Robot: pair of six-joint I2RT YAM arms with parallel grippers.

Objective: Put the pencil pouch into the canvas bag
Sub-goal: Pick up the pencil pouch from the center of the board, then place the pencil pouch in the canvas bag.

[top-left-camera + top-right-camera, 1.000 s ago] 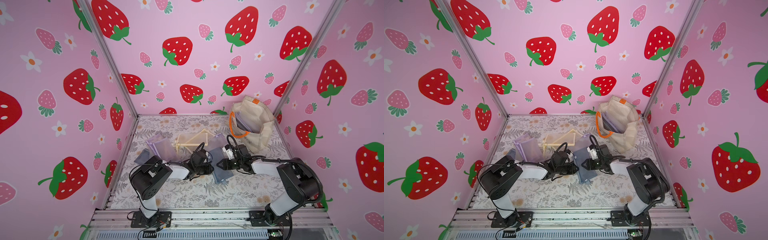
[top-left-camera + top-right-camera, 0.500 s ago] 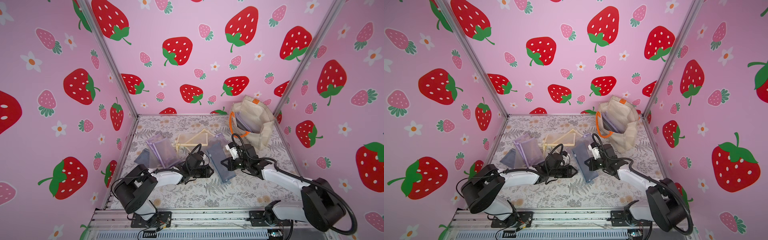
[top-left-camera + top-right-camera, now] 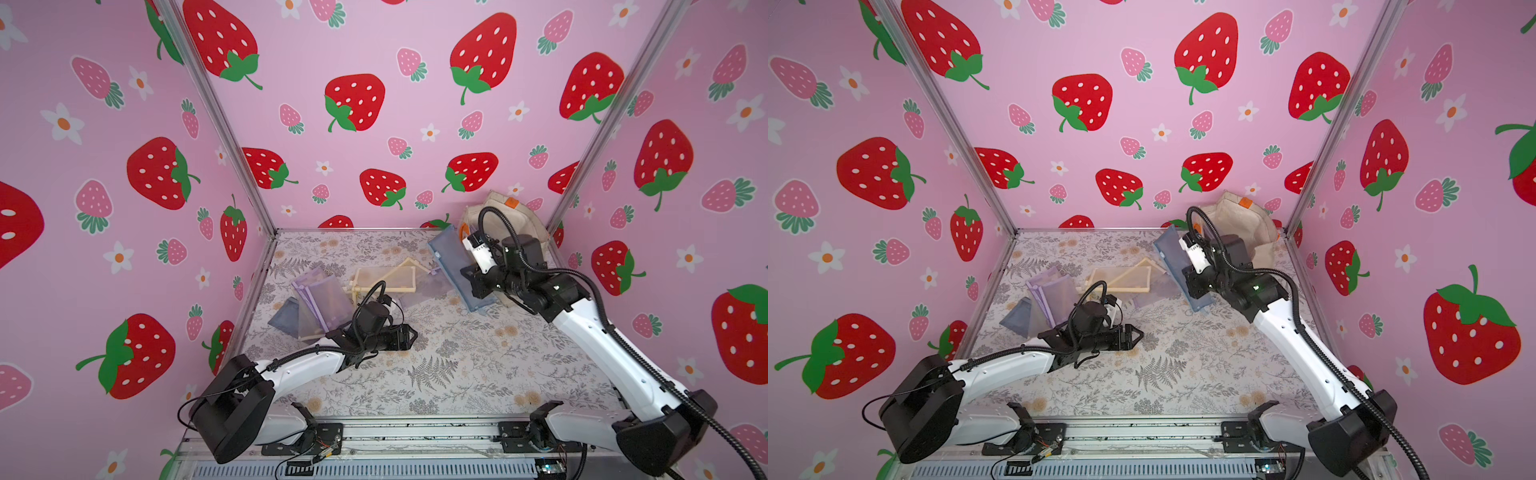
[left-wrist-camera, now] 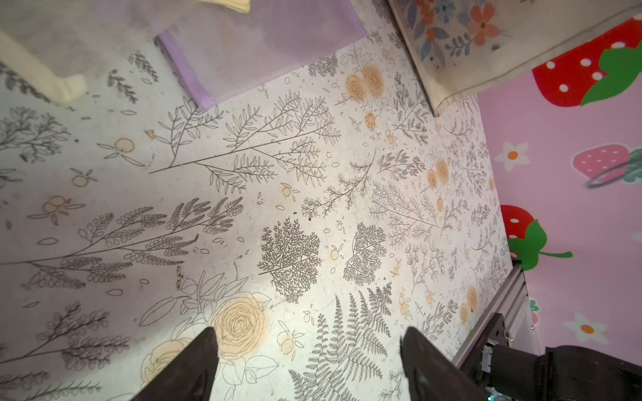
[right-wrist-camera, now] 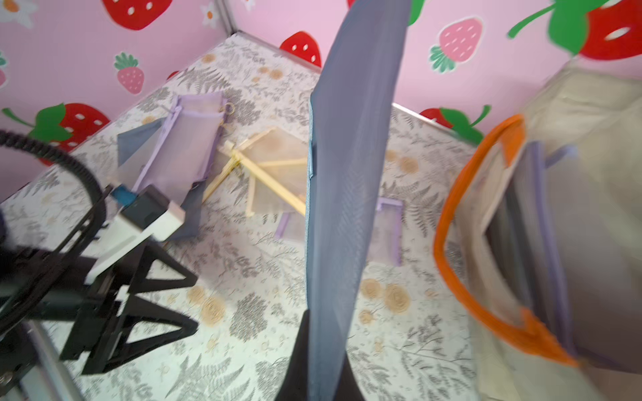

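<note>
3 pink walls enclose the table: a back wall (image 3: 374,41), a left wall (image 3: 62,257) and a right wall (image 3: 673,99), all printed with big red strawberries, small pink strawberries and white flowers. 2 silver aluminium posts run down to the table's back corners, a left post (image 3: 221,124) and a right post (image 3: 612,104). The table top (image 3: 457,374) carries a pale sheet drawn with grey ferns, sprigs and faded orange roses. A metal rail (image 3: 415,432) runs along its front edge. The light is bright and even, with soft glare on the sheet.
</note>
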